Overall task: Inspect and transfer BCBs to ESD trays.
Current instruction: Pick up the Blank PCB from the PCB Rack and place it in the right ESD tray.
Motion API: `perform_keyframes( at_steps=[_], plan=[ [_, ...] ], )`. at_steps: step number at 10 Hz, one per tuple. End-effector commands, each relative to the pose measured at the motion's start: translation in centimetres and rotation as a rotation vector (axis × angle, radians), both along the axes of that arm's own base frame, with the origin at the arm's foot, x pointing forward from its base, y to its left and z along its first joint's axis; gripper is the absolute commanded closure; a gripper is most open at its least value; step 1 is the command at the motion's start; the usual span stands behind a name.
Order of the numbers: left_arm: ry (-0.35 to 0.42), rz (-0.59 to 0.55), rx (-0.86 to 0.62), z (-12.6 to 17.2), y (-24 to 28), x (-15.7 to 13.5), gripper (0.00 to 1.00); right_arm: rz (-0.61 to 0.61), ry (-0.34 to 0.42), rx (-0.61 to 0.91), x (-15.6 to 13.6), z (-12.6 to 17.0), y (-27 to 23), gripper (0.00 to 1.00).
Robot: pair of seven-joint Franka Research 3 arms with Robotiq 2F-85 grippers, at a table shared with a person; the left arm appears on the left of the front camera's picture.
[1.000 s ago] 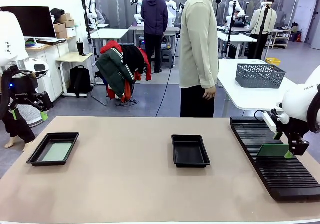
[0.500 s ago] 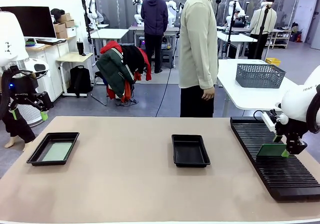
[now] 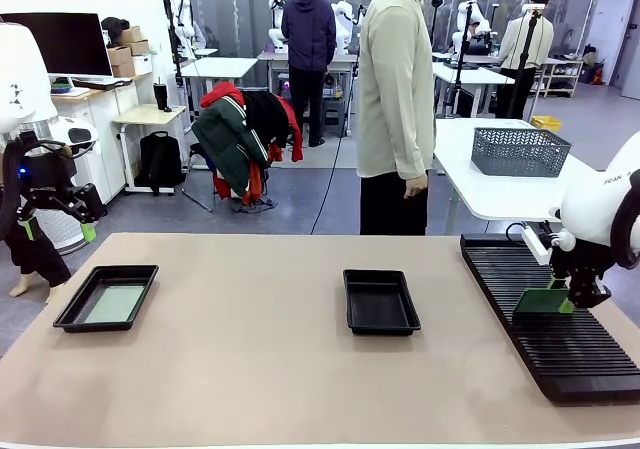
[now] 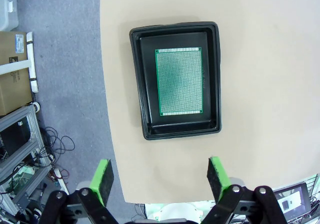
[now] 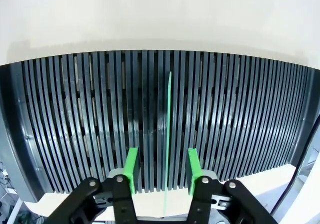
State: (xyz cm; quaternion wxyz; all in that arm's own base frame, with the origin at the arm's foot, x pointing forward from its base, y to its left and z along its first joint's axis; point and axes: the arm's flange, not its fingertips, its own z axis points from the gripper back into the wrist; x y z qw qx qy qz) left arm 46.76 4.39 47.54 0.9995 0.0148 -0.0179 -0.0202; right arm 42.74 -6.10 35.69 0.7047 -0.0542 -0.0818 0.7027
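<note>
Over the rack at the table's right end: your right claw [image 5: 162, 169] is straddling a green board [image 5: 167, 134] that is standing on edge in a slot of the black rack [image 5: 75, 119].
Right claw's state: it is closing. Both green pads are standing clear of the board, with a gap showing on each side.
What is changing: over the last second the claw is shifting slightly toward the table's middle. Less of the board's face is showing from the front. You are watching a close, not a carry.
What that is telling you: the pick is probably not made yet, and the board is likely resting in its slot. This move is calling for a square close on the thin edge and a straight pull upward. A skewed pull is risking a snag on the ribs.
Left claw [image 4: 160, 176]: it is hanging high above the left tray [image 4: 135, 84], jaws spread wide, carrying nothing.
Left tray's load: a second green board [image 4: 179, 82] is lying flat on the floor, inside the rim.
Middle tray [image 3: 380, 304]: it is waiting bare near the table's centre, well apart from the rack.
Person [image 3: 397, 99]: standing at the far side, turned sideways, hands staying off the table [image 3: 250, 369].
Progress: one tray is looking filled and one is waiting.
</note>
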Motion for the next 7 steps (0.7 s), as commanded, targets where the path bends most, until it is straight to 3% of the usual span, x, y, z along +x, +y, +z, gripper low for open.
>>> perform_keyframes(
  at_steps=[1,7],
  plan=[
    [-0.007,-0.002,0.001,-0.21,0.12,-0.06,0.0,0.009,-0.025,-0.008,0.13,-0.51,-0.1,0.59],
    [-0.007,-0.002,0.001,-0.21,0.12,-0.06,0.0,0.007,-0.012,-0.019,0.59,-0.36,0.0,0.87]
  ],
)
